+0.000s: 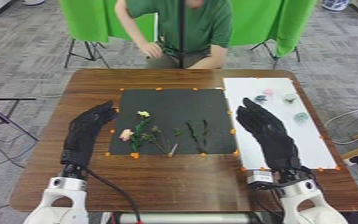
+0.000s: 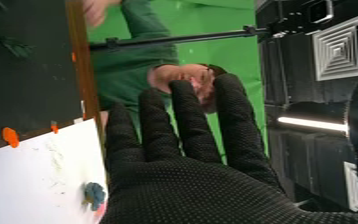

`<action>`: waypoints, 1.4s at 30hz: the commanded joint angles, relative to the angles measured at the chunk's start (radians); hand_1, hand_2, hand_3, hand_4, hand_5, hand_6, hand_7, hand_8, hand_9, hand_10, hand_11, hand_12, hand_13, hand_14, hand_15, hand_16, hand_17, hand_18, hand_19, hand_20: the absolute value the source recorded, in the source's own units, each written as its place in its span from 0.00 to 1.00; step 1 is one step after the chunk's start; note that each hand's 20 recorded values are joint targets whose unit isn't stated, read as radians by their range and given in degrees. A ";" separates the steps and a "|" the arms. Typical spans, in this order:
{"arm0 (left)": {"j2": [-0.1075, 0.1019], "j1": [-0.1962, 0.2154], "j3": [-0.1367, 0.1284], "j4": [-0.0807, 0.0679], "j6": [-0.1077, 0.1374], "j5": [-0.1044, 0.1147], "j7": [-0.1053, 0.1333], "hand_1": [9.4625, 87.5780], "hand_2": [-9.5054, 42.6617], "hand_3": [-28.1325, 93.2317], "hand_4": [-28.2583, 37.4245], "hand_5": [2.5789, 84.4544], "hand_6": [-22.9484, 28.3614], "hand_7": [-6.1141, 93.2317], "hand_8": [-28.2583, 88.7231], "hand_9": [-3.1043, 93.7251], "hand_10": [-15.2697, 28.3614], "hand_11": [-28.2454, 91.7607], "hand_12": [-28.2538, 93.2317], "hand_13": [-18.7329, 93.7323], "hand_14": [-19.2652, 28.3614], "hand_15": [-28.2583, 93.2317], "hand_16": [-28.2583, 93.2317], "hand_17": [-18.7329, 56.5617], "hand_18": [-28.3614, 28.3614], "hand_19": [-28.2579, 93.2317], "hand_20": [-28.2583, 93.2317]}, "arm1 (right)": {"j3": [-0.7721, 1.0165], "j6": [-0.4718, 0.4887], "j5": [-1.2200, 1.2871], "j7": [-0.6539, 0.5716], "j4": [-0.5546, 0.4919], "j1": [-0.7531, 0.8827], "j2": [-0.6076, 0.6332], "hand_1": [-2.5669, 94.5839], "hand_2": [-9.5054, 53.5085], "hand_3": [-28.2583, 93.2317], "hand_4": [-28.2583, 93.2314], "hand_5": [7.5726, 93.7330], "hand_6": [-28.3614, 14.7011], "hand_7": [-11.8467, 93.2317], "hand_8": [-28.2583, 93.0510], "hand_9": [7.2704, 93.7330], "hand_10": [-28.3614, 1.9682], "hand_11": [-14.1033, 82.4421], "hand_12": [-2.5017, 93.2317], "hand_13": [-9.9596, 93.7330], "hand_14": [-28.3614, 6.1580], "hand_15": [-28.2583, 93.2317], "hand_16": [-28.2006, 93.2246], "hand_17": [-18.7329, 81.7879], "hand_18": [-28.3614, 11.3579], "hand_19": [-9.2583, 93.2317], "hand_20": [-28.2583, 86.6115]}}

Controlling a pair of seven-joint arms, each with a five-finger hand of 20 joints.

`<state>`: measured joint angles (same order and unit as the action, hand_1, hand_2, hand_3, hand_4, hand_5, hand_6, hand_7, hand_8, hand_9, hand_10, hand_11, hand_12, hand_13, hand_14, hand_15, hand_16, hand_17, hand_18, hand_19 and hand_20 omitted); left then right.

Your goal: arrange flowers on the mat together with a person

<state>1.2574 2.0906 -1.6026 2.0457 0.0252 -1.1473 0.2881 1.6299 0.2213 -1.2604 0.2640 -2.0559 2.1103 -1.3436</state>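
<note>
The brown table [image 1: 140,185] carries the dark mat [image 1: 167,102], with the white sheet [image 1: 313,150] just right of the mat. The left hand [image 1: 91,127] is left of the mat, the right hand [image 1: 262,125] right of it over the sheet — the right open, fingers straight, the left only partly open, fingers bent. Stemmed flowers lie on the mat's near half — a pink flower [image 1: 127,134], a pale yellow flower [image 1: 143,114] and dark stems [image 1: 204,135]. Right of the mat, small loose blossoms [image 1: 301,117] dot the sheet.
</note>
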 commanded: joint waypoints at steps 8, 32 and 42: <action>0.014 0.012 -0.008 -0.003 0.010 -0.005 -0.007 0.22 0.14 0.77 0.16 0.55 0.53 0.19 0.20 0.49 0.63 0.37 0.37 0.49 0.73 0.33 0.28 0.35 0.70 0.28 0.40 | 0.003 -0.345 -0.397 0.042 0.016 -0.105 0.148 0.18 0.00 0.88 0.08 0.37 0.60 0.21 0.17 0.35 0.44 0.19 0.16 0.34 0.43 0.28 0.37 0.29 0.39 0.15 0.46; 0.024 0.017 -0.026 0.005 -0.012 -0.020 -0.026 0.22 0.14 0.77 0.16 0.55 0.53 0.19 0.20 0.49 0.63 0.38 0.37 0.49 0.73 0.33 0.28 0.35 0.70 0.28 0.40 | -0.092 -0.215 -1.073 -0.547 0.351 -0.476 0.489 0.38 0.00 0.82 0.05 0.55 0.64 0.27 0.15 0.60 0.38 0.30 0.21 0.78 0.46 0.46 0.39 0.62 0.29 0.75 0.56; 0.017 0.018 -0.025 0.007 -0.016 -0.018 -0.034 0.22 0.15 0.77 0.16 0.55 0.53 0.19 0.20 0.50 0.63 0.38 0.37 0.49 0.73 0.33 0.28 0.34 0.70 0.28 0.40 | -0.138 -0.095 -1.175 -0.580 0.451 -0.523 0.477 0.40 0.00 0.79 0.05 0.63 0.66 0.25 0.15 0.73 0.38 0.27 0.19 0.95 0.59 0.43 0.40 0.80 0.44 0.79 0.52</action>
<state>1.2744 2.0950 -1.6251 2.0503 0.0238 -1.1622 0.2705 1.4974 0.0580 -2.3743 -0.2972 -1.6331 1.5996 -0.8616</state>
